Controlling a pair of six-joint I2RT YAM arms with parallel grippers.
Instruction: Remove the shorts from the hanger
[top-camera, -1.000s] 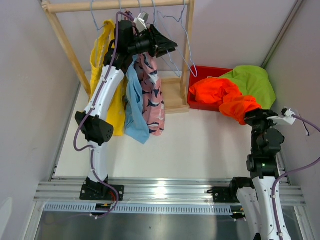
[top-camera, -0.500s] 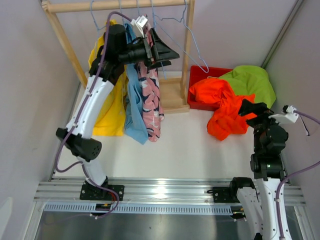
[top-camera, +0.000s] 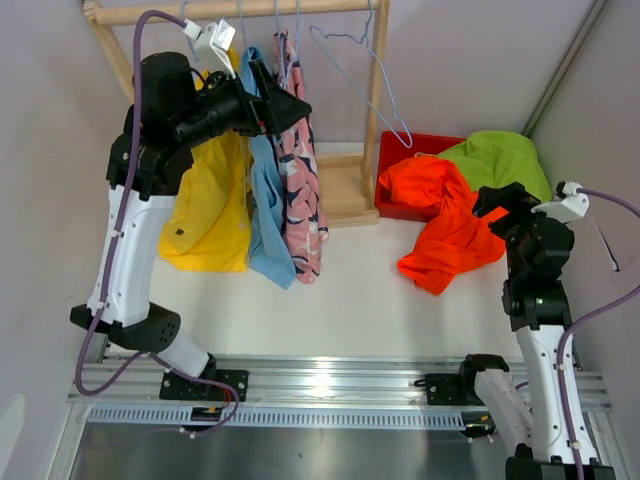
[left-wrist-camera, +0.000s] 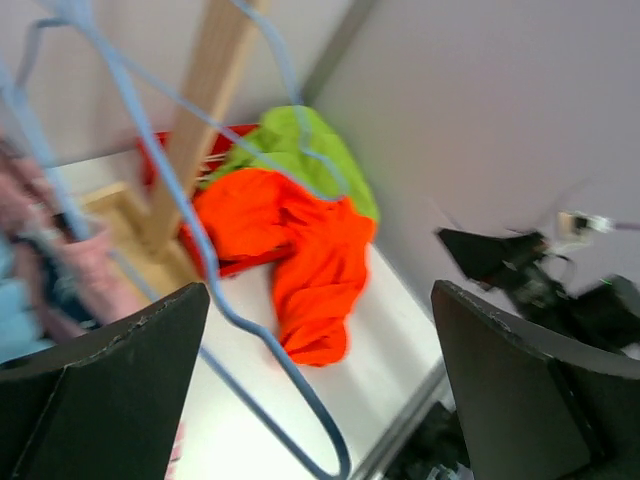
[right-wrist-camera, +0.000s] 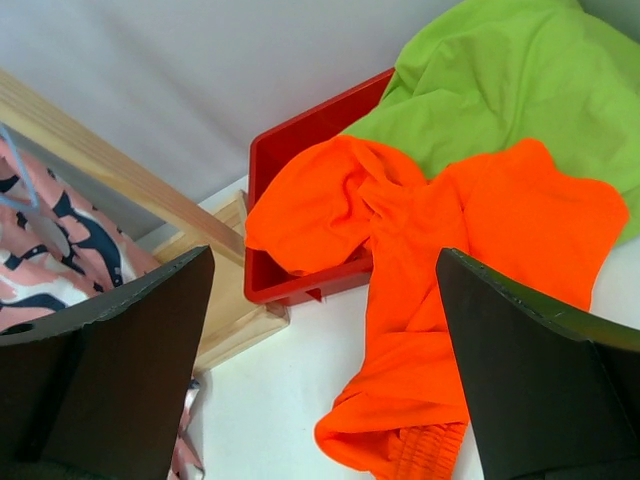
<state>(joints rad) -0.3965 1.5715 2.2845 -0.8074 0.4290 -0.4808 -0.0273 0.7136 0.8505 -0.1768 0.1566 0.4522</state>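
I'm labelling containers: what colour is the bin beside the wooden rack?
The bin is red, clearest in the right wrist view.

Pale lilac walls (top-camera: 480, 60) enclose a white table (top-camera: 370, 290) on three sides. A wooden rack (top-camera: 377, 100) stands at the rear. An aluminium rail (top-camera: 330, 382) spans the near edge.

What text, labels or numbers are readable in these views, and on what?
None readable in any view.
The pink shorts carry a dark-and-white pattern, shapes rather than letters.
No label or marking shows on the red bin or the wooden rack.
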